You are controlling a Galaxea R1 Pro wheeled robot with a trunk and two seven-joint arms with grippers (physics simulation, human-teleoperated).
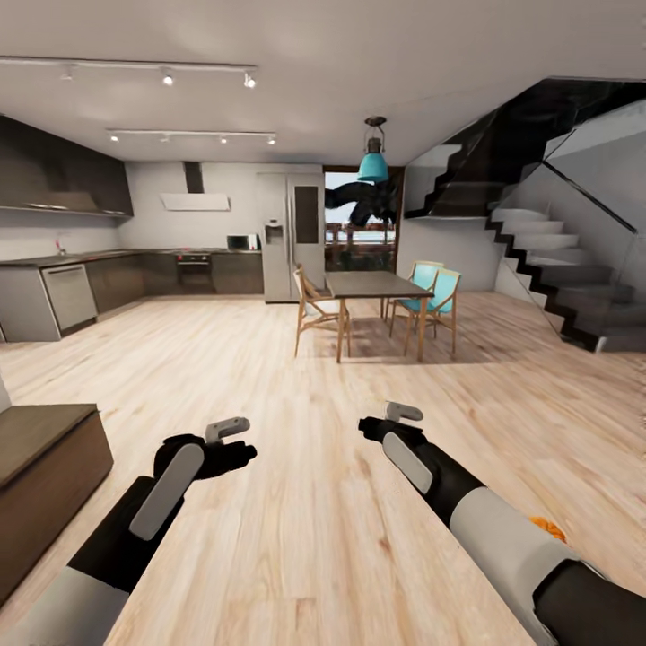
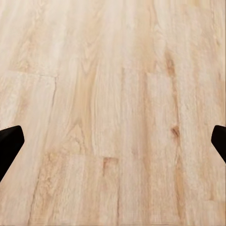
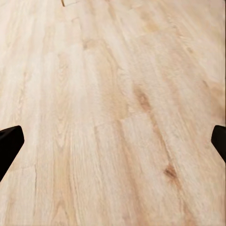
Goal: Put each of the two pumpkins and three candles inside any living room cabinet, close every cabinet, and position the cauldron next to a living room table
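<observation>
Both tools, left [image 1: 235,429] and right [image 1: 402,414], were held spread and empty above the floor [image 1: 296,422]. The pumpkin [image 1: 549,527] beside the right arm risked being overlooked, judging by its concealment.

Open-plan home interior, ground floor. Pale wood plank floor [image 1: 296,538] throughout. Upper left of the frame: a kitchen with dark cupboards [image 1: 63,175], a dishwasher [image 1: 70,296], an oven [image 1: 195,269], a microwave [image 1: 240,242] and a steel fridge [image 1: 292,235]. Centre: a dining table [image 1: 377,287] with wooden chairs [image 1: 314,309] under a teal hanging lamp [image 1: 373,161]. Right: a staircase [image 1: 556,269] leading up.
</observation>
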